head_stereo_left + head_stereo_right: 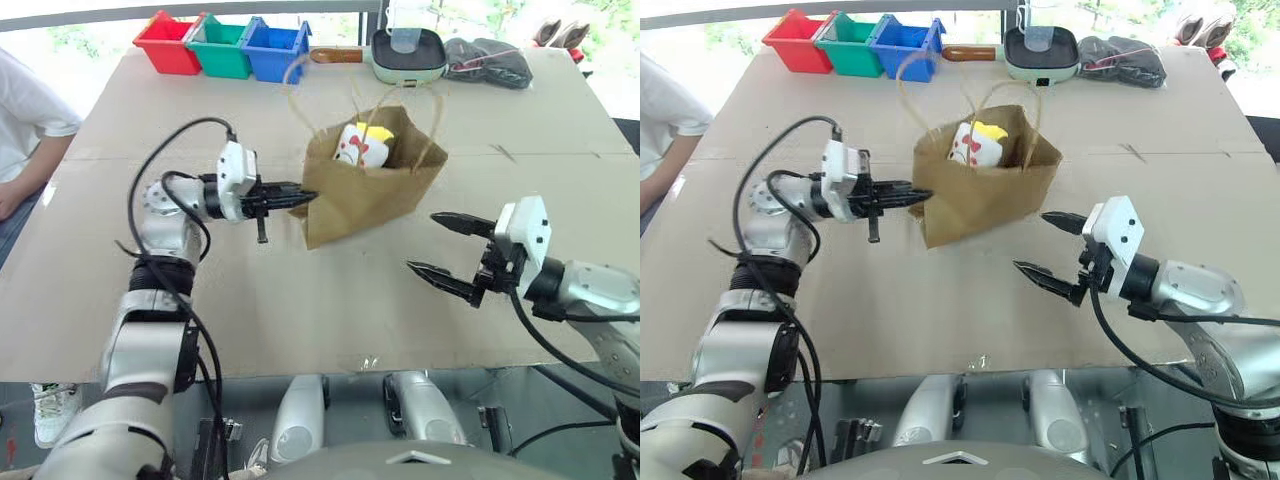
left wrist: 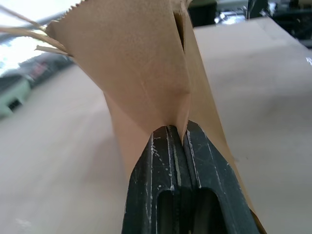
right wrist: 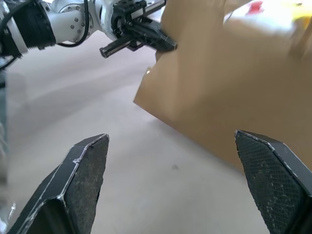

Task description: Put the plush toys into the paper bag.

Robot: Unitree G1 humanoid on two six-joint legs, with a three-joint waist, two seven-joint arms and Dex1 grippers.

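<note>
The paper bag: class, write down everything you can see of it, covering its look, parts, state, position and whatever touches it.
The paper bag is plain brown kraft paper with two thin twisted loop handles rising from its open, serrated-edged top. It stands on the cardboard-covered table, leaning slightly and a little crumpled. The white plush toy, with red and yellow markings, sits inside and shows above the rim. The left gripper is shut on the bag's near corner edge, pinching the paper. The right gripper hangs open beside the bag, apart from it.

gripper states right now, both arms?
Left gripper: shut on the edge of the paper bag.
Right gripper: open, holding nothing, apart from the bag.
</note>
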